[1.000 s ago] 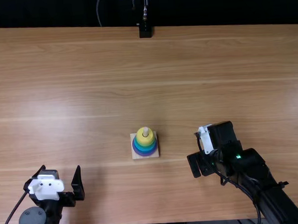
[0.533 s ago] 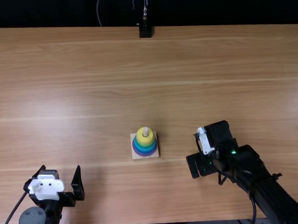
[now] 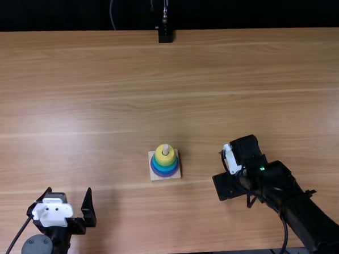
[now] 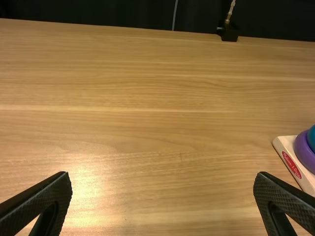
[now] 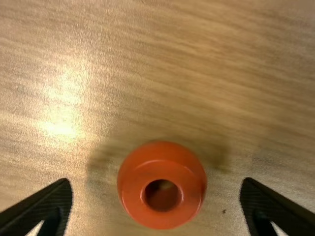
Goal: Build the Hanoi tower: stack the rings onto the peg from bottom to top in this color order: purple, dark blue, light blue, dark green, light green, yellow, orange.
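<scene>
In the top view, the stacking tower stands upright on the wooden table, and the other places here are told from it. It has a square pale wood base, with a purple ring at the bottom, blue bands above, and a yellow ring on top. The greens between are hard to tell apart, though there may be one or two under the yellow. The tip of the peg sticks up through the yellow ring. The left gripper is well to the left of the tower and closer to the near edge, its jaws spread wide and grasping nothing. The right gripper is to the right of the tower and a little closer to the near edge. Beyond the tower, at the far edge, is a black clamp.

In the left wrist view, the jaws stand well apart with bare wood between them. A corner of the tower shows, with a red label on the side of its base.

In the right wrist view, the orange ring rests on the table, to the right of the tower, hole upward. It lies between the parted jaws, with a gap on either side, and they are closing.
</scene>
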### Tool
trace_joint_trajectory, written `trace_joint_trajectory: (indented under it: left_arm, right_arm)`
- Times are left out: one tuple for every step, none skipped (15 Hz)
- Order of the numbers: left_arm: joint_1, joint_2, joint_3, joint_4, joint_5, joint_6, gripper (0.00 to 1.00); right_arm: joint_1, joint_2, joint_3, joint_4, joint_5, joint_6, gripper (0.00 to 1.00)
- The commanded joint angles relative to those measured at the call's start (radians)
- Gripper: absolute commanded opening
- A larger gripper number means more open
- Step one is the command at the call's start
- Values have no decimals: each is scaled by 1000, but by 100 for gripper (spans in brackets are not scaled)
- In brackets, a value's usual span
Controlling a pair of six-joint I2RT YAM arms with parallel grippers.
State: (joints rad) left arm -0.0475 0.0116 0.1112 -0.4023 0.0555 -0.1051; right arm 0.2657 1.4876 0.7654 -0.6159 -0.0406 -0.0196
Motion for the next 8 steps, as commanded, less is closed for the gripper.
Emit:
trace_joint_trajectory:
  left_arm:
    - [3, -12, -111, -78, 5, 11, 100]
    - [3, -12, -111, -78, 5, 11, 100]
    - [3, -12, -111, -78, 5, 11, 100]
    - [3, -12, -111, -78, 5, 11, 100]
    - [3, -12, -111, -78, 5, 11, 100]
    - [3, -12, -111, -78, 5, 11, 100]
    - [3, -12, -111, -78, 5, 11, 100]
    - [3, -12, -111, -78, 5, 11, 100]
  right_arm:
    - [4, 11, 23, 2, -2, 12, 26]
    - [4, 11, 23, 0, -2, 10, 15]
    - [4, 11, 23, -6, -4, 9, 6]
    - [4, 11, 23, -11, -7, 7, 4]
    - [6, 11, 23, -13, -5, 3, 3]
    - [6, 11, 23, -13, -5, 1, 2]
    - [6, 11, 23, -15, -5, -1, 0]
    - [6, 11, 23, -13, -7, 1, 0]
